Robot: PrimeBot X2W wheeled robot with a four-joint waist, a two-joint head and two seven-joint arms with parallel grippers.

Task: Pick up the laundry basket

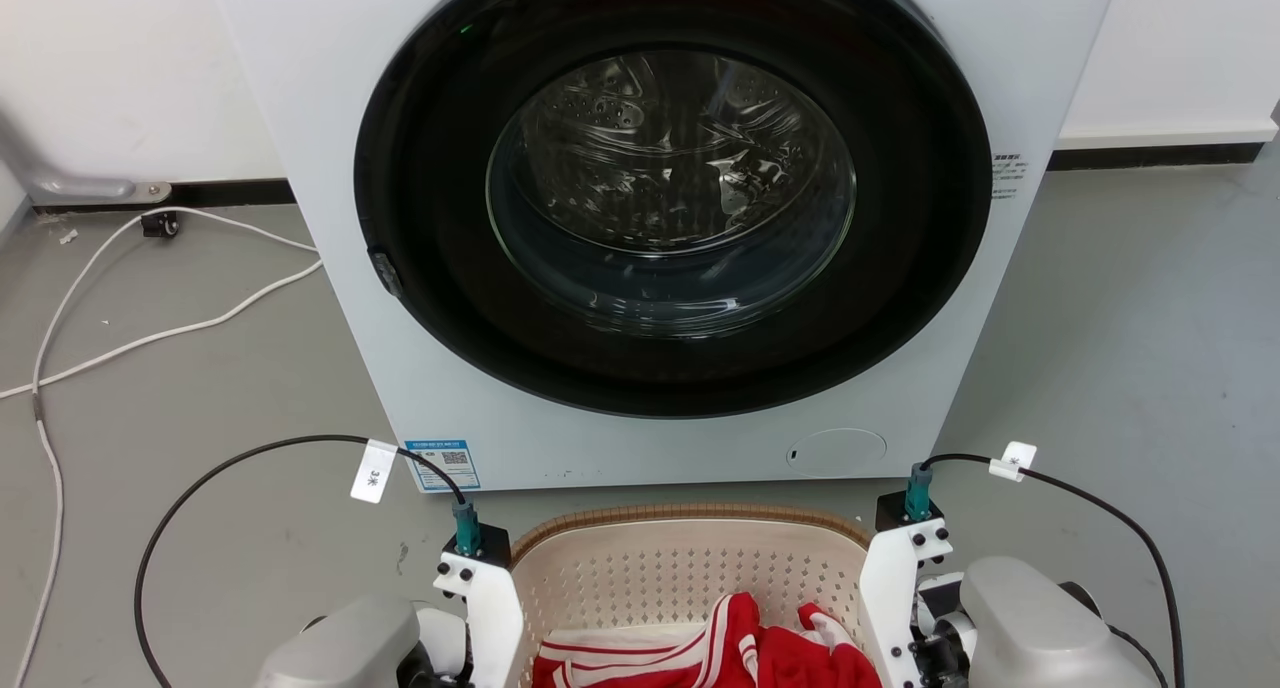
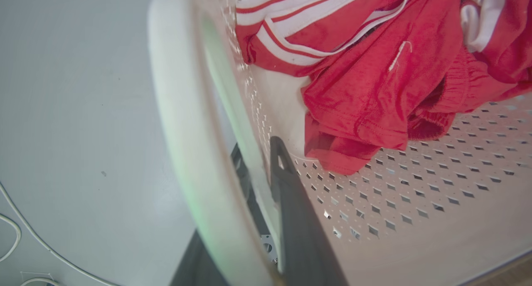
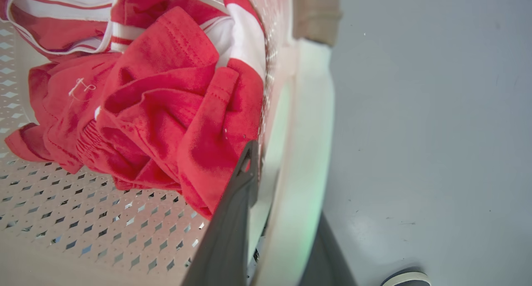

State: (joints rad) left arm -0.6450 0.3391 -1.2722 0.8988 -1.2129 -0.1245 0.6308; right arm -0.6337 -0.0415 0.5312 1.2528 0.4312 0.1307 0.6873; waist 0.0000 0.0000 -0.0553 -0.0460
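Note:
The laundry basket (image 1: 690, 568) sits low in the head view, a cream perforated basket with a brown ribbed rim, holding red and white clothes (image 1: 745, 648). My left gripper (image 2: 257, 151) straddles the basket's left wall under the white handle (image 2: 178, 111). One dark finger (image 2: 291, 194) lies inside against the perforated wall and the other outside, closed on the wall. My right gripper (image 3: 278, 173) holds the right side the same way, its inner finger (image 3: 232, 219) against the red clothes (image 3: 166, 124) and its outer finger behind the handle (image 3: 307, 153).
A white washing machine (image 1: 660, 218) with its round door shut stands right behind the basket. White cables (image 1: 150, 328) trail over the grey floor at the left. Black cables (image 1: 200, 488) loop from both wrists. Open grey floor lies on both sides.

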